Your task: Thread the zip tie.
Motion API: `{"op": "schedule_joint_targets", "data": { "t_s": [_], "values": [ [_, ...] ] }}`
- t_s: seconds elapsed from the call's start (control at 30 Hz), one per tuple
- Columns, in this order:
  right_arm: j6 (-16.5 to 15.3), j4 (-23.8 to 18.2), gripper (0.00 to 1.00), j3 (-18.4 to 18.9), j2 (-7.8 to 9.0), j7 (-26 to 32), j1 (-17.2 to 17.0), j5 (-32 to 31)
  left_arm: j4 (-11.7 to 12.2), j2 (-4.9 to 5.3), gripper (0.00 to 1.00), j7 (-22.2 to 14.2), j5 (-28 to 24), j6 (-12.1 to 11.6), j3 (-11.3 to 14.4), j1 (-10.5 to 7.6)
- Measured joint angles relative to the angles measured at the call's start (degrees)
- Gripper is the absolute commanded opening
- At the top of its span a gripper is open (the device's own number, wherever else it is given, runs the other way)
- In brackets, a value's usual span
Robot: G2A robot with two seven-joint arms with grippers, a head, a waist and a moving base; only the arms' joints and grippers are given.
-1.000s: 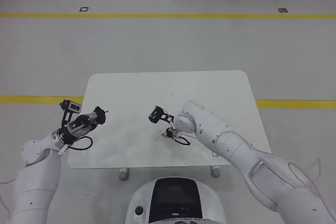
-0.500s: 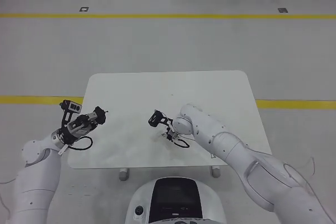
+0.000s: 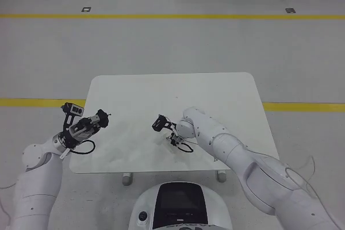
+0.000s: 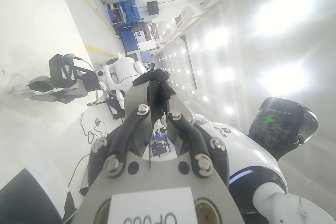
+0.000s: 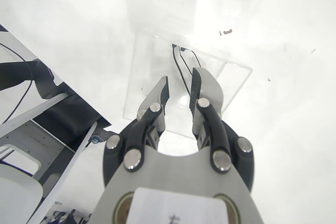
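Top view: your left claw (image 3: 101, 118) hangs at the white counter's (image 3: 218, 98) left edge, and your right claw (image 3: 173, 140) is near its middle.

Left wrist view: the left claw is clamped on a thin black zip tie (image 4: 157, 96). Its long axis lies along the fingers, tail toward the wrist.

Right wrist view: the right claw stands open over a clear box (image 5: 147, 62) holding spare zip ties (image 5: 176, 62), which lie in line with its fingers.

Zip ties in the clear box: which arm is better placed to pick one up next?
Right. The right gripper hangs open just above the clear box of loose zip ties; the left gripper is shut on another zip tie.
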Motion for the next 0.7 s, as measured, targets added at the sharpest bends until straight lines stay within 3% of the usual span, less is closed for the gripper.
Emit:
{"op": "schedule_joint_targets", "data": {
  "t_s": [0.23,0.4,0.7],
  "values": [
    [0.0,3.6,0.18,-0.7,-1.5,-0.6,0.8,1.5,0.0,0.0,0.0,0.0,0.0,0.0,0.0,0.0],
    [0.0,5.4,0.0,-1.3,-2.28,-0.9,1.3,2.3,0.0,0.0,0.0,0.0,0.0,0.0,0.0,0.0],
    [0.0,6.7,0.0,-2.4,-3.16,-0.8,2.3,2.6,0.0,0.0,0.0,0.0,0.0,0.0,0.0,0.0]
  ]
}}
